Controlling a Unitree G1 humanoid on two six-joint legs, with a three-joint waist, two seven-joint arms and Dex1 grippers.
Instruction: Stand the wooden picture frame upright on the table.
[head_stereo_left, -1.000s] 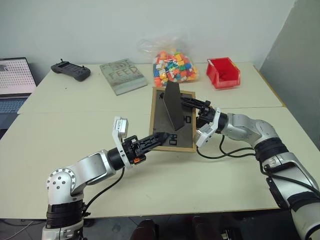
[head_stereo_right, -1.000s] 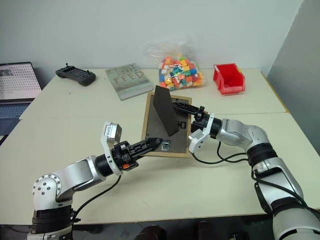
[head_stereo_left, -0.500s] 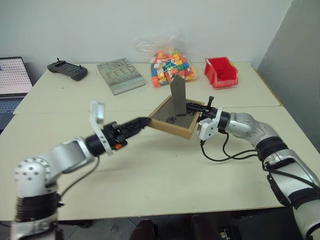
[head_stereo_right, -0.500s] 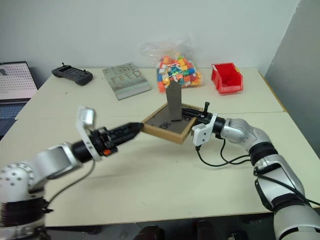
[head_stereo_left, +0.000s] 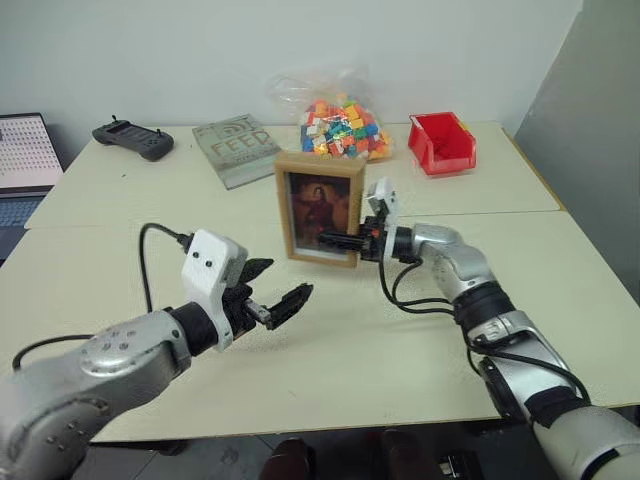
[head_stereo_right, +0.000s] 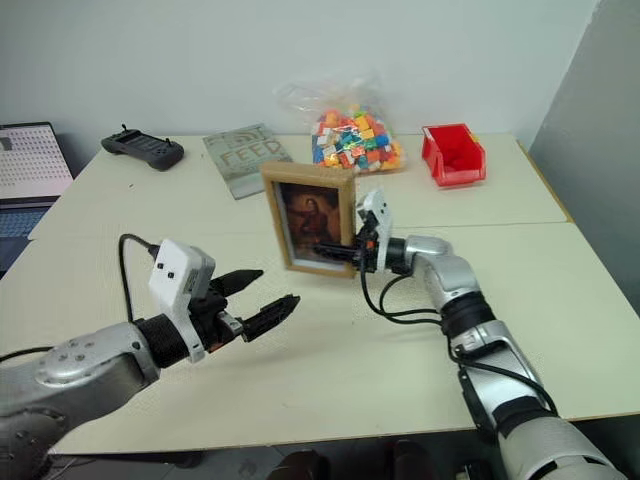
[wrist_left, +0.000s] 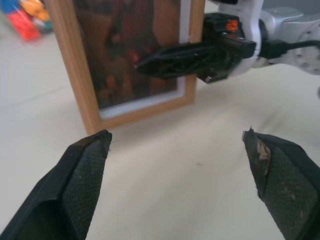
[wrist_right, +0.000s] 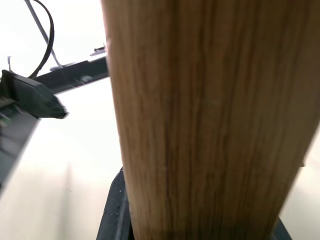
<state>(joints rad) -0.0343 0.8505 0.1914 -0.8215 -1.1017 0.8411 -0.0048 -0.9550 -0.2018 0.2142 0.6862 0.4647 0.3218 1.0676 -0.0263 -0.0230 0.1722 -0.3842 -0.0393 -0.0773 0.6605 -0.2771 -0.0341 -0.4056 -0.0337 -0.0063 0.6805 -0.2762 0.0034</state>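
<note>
The right gripper (head_stereo_left: 340, 240) is pinched on the side edge of the wooden picture frame (head_stereo_left: 318, 207), which is held long axis vertical above the table (head_stereo_left: 400, 330), portrait facing the camera. At about seven o'clock from it, the left gripper (head_stereo_left: 272, 293) hangs spread wide and empty. The right wrist view adds close wood grain; the left wrist view shows one black finger lying across the picture.
</note>
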